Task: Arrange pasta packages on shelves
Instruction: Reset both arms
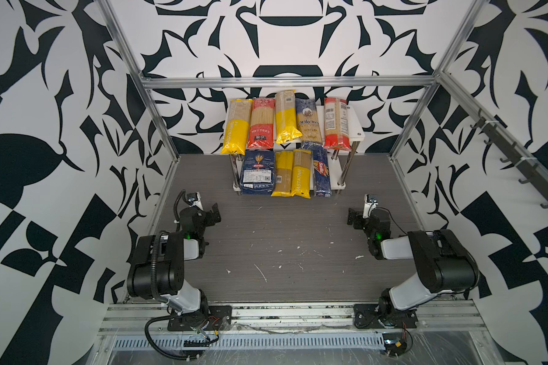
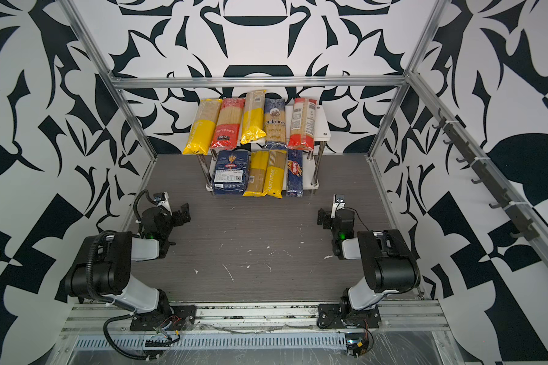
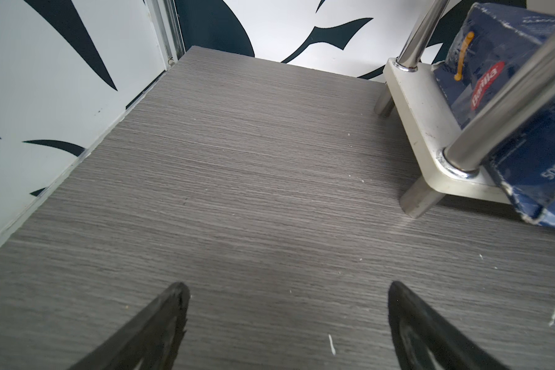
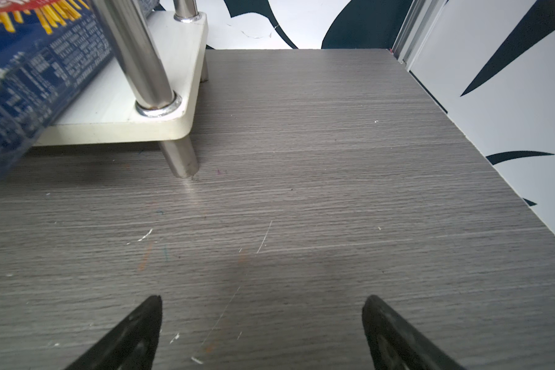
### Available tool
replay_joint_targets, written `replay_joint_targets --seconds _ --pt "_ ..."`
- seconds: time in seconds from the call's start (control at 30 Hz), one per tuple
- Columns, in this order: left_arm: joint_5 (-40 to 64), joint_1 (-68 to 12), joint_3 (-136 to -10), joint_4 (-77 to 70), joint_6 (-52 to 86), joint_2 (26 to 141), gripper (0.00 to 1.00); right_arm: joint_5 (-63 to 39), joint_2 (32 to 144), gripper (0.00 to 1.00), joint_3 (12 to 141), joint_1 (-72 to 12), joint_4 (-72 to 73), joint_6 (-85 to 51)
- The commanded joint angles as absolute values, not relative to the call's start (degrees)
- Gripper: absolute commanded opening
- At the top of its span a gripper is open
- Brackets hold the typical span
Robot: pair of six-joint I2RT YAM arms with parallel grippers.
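Grey wood-grain table (image 1: 282, 252) carries a white rack (image 1: 348, 166) at its far edge, about in the middle. All nine packs lie flat on the rack, and most of them stick out past its near edge.

On the top board (image 1: 356, 126) five bags lie side by side. From the left they are a yellow bag (image 1: 236, 126), a red bag (image 1: 261, 123), a second yellow bag (image 1: 285, 117), a blue bag (image 1: 309, 121) and a second red bag (image 1: 336, 123).

On the lower board (image 4: 116, 105) lie four: a wide Barilla pack (image 1: 257, 172) at the left, two yellow bags (image 1: 301, 173) touching each other, and a slim Barilla box (image 1: 321, 172) at the right.

Left gripper (image 3: 289, 288) hangs low over the table, near the rack's left near post, its fingers spread wide with nothing between them. Right gripper (image 4: 261, 301) hangs near the right near post, also spread wide and empty. Both grippers are apart from the packs.
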State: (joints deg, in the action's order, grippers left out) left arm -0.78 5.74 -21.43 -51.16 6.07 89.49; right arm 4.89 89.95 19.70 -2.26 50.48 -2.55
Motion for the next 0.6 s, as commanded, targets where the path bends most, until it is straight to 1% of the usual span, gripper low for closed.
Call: replay_joint_targets --seconds 0.0,0.57 --pt "-0.65 5.95 -21.85 -52.38 5.98 89.63 0.99 4.66 88.59 1.00 19.63 -2.06 52.66 -1.94" --pt "-0.64 5.95 -21.80 -52.29 5.93 89.49 0.99 4.14 88.62 1.00 19.84 -2.14 52.56 -1.85"
